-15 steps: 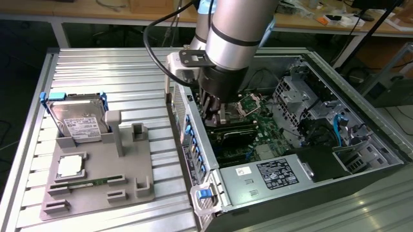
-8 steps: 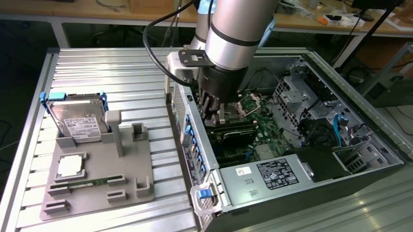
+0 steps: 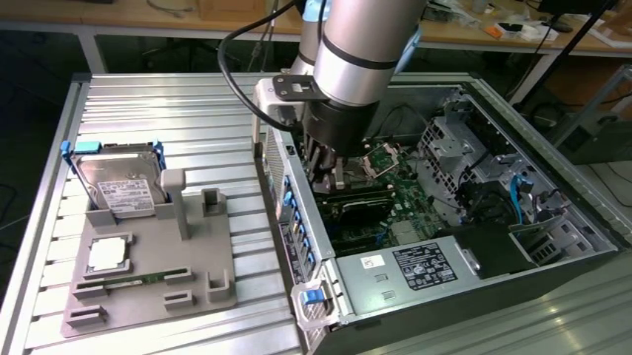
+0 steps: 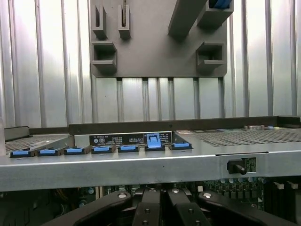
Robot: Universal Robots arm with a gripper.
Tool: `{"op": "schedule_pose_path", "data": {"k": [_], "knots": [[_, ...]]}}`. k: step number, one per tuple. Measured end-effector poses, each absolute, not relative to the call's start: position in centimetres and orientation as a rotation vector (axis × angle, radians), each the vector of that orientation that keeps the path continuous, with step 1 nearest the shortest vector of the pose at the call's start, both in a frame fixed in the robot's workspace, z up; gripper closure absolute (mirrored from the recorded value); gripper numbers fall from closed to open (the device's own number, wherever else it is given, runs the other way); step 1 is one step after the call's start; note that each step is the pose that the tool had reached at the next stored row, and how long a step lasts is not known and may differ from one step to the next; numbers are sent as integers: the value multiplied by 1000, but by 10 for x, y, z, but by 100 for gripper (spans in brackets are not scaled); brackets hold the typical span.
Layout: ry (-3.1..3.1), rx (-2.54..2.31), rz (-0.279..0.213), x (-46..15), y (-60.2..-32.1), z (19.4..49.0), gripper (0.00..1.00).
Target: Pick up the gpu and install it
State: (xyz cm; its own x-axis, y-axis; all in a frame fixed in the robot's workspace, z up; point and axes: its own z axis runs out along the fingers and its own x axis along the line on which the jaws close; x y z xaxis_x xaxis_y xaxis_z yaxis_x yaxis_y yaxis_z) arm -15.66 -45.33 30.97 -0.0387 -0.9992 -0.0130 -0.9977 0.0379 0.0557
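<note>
One ribbed metal table [image 3: 177, 111], workbenches [image 3: 148, 18] behind, open computer case [image 3: 553, 222].

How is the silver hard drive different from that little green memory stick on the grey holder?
The hard drive is a broad silver box with a white label; the memory stick is a thin, narrow green strip. The hard drive leans tilted at the far end of the grey holder, in a blue-edged frame; the memory stick lies low near the front end. Both sit on that holder, apart from the open computer case.
</note>
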Motion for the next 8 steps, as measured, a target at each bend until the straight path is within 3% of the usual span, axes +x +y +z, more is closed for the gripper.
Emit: {"op": "schedule_pose_path", "data": {"k": [8], "knots": [[-2242,2158,-77,-157,-453,304,89]]}}
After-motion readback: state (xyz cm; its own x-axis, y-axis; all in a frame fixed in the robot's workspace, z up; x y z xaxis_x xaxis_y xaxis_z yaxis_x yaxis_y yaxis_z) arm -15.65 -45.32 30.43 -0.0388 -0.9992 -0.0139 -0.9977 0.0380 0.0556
